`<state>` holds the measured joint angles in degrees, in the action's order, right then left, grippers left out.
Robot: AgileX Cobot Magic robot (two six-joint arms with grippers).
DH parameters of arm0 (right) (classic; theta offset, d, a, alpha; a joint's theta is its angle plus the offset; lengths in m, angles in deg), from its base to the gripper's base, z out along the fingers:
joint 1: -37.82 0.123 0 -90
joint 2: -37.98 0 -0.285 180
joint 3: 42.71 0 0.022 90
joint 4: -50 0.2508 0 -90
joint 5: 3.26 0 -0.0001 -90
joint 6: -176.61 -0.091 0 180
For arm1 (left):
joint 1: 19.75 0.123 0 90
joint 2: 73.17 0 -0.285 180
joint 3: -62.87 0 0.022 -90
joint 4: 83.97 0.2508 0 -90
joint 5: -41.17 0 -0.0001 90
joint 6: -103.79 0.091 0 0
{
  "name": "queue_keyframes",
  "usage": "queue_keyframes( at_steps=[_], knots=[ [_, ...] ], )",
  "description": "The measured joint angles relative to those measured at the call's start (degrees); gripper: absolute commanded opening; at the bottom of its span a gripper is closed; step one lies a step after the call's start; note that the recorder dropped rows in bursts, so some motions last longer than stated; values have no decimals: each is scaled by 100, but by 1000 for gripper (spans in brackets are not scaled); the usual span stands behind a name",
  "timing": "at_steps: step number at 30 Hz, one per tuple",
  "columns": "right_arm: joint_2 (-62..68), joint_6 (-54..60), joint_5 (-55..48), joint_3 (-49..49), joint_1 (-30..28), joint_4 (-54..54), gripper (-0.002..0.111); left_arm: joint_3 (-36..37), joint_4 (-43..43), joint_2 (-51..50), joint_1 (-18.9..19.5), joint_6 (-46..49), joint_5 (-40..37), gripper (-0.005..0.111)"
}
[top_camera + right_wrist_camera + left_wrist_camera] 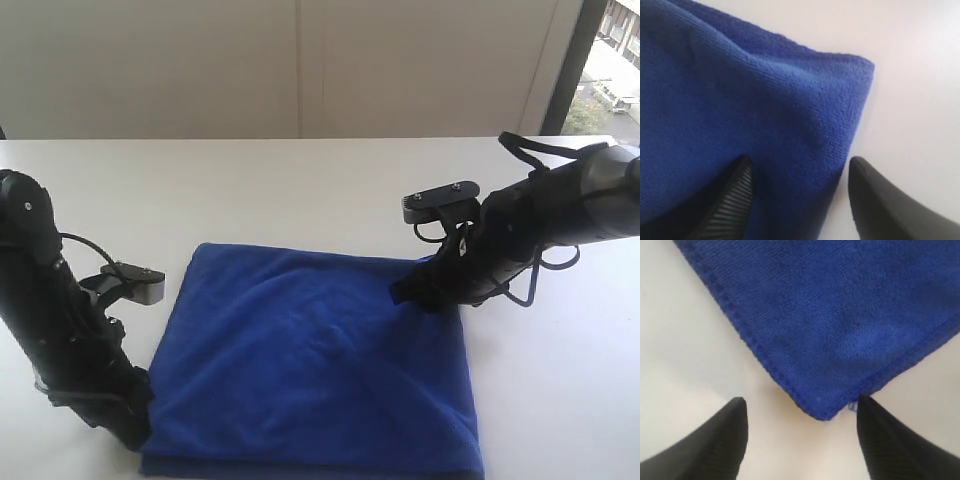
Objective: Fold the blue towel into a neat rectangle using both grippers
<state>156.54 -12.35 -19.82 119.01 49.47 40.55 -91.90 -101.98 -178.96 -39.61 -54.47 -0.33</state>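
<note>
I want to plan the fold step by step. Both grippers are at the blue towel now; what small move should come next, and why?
Probably lift the left gripper straight up. Its jaws stand open, a corner of the blue towel lies free between them on the table, and the towel looks flat, so sliding sideways might drag it. The right gripper is open too.

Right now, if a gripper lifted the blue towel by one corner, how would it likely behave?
Probably floppy: the blue towel shows soft wrinkles. Likely grippy, since its pile looks fuzzy. Unlikely to roll, lying flat.
</note>
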Motion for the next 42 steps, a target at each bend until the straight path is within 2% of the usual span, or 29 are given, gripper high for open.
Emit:
queue_keyframes(
  at_steps=[5, 7, 9, 10, 15, 20, 23, 27, 31, 36, 42],
  knots=[
    [9, -12, -74, 0, 0, -172, 54, -236, 76, 308, 0, -205, 56, 43],
    [9, -41, -96, 24, 0, -375, 54, -323, 76, 492, 0, -235, 83, 27],
    [-76, -46, -157, 24, 0, -513, 54, -367, 76, 709, 0, -244, 106, 6],
    [-145, -46, -214, 11, 0, -579, 54, -380, 90, 816, 0, -244, 130, 1],
    [-1075, -46, -328, -24, 0, -632, 54, -380, 501, 1395, 0, -536, 440, 0],
    [-1922, 665, -873, -24, 455, -258, 53, -292, 672, 2387, 0, -886, 886, 0],
    [-2029, 1595, -1016, -24, 1142, 761, 37, 119, 671, 3195, 0, -1027, 1161, 0],
    [-1762, 2012, -963, -24, 2111, 1274, 1, 870, 684, 4165, 0, -1223, 1463, 0],
    [-1216, 2094, -824, 12, 2706, 1335, 0, 1538, 578, 5038, 0, -1343, 1680, 0],
    [-257, 2117, -876, 303, 3173, 1345, 0, 2177, 403, 6044, 0, -1387, 1727, 0],
    [407, 2117, -1191, 1113, 3540, 1391, 0, 2414, 327, 6539, 0, -1387, 1751, 0]
  ],
)
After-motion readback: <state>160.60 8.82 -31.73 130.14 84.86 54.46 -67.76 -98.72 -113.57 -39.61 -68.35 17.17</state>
